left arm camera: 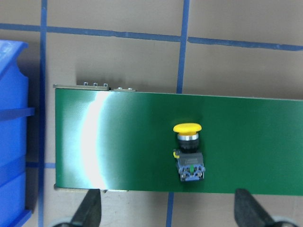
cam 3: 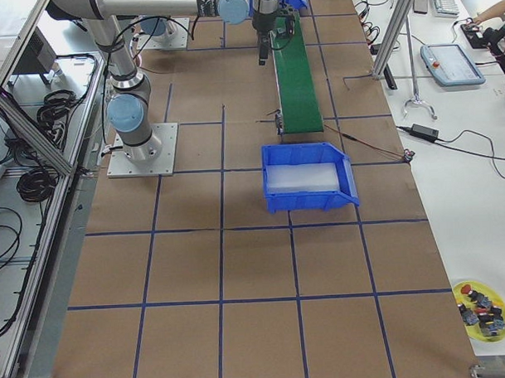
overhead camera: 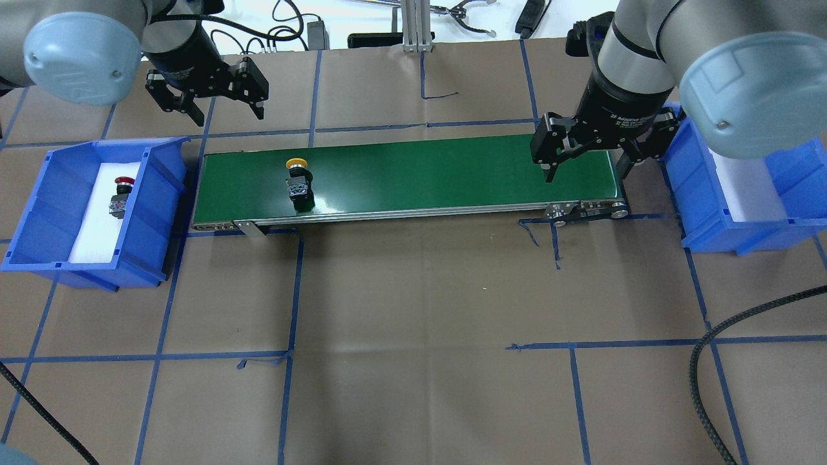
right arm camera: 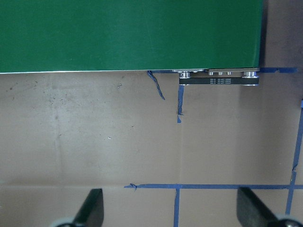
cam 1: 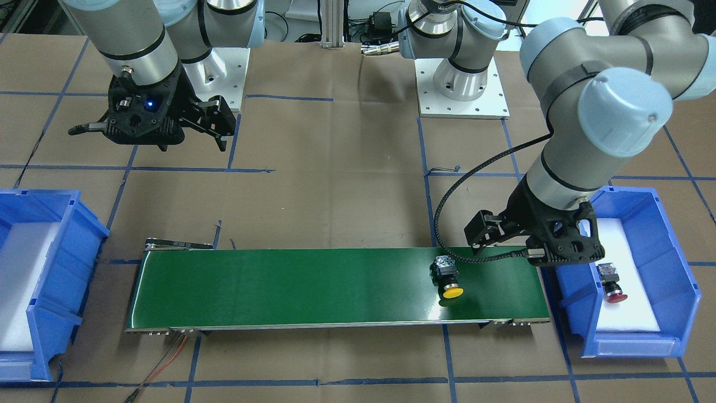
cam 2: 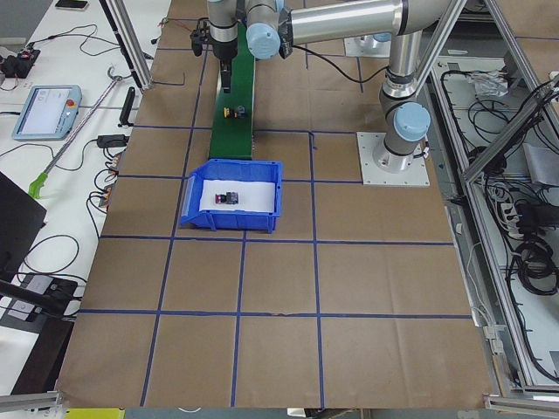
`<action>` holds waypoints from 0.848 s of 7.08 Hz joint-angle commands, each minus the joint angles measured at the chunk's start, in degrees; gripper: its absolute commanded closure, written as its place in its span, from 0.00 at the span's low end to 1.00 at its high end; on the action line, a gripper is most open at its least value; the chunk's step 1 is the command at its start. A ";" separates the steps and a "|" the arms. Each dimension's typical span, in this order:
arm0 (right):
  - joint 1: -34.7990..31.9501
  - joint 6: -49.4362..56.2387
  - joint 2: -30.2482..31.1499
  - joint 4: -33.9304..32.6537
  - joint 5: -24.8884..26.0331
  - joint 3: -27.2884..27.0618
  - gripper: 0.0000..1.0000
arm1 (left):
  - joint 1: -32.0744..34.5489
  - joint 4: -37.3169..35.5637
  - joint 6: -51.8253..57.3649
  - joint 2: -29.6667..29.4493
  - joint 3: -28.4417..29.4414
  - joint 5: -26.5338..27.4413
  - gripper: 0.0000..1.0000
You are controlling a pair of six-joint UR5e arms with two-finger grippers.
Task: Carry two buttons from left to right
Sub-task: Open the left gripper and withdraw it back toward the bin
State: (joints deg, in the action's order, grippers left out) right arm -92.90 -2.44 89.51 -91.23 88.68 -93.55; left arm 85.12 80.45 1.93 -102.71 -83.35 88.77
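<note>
The yellow button [overhead camera: 298,181] lies on its side near the left end of the green conveyor belt [overhead camera: 439,174]; it also shows in the front view [cam 1: 447,277] and the left wrist view [left arm camera: 188,153]. The red button [overhead camera: 121,194] lies on white foam in the left blue bin [overhead camera: 39,213], seen from the front too [cam 1: 611,282]. My left gripper [overhead camera: 210,100] is open and empty, hovering above the belt near its left end, apart from both buttons. My right gripper [overhead camera: 586,155] is open and empty above the bare table on the near side of the belt's right end.
The right blue bin [overhead camera: 704,226] holds only white foam and stands past the belt's right end. The belt's roller and motor bracket [overhead camera: 585,210] stick out at its near right corner. A black braided cable [overhead camera: 711,349] hangs in the air at the near right.
</note>
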 commanded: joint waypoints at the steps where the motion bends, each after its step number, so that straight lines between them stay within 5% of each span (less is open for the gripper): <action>1: 0.00 0.07 -0.04 0.00 0.00 -0.05 0.00 | -4.76 2.51 6.20 1.29 0.38 0.00 0.00; 6: 0.00 -0.02 0.05 -0.18 0.00 0.04 0.00 | -25.85 1.91 33.80 -0.38 -1.11 -0.09 0.00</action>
State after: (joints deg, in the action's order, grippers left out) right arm -92.88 -2.39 89.52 -91.39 88.78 -93.52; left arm 64.34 82.82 29.31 -102.60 -83.61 88.72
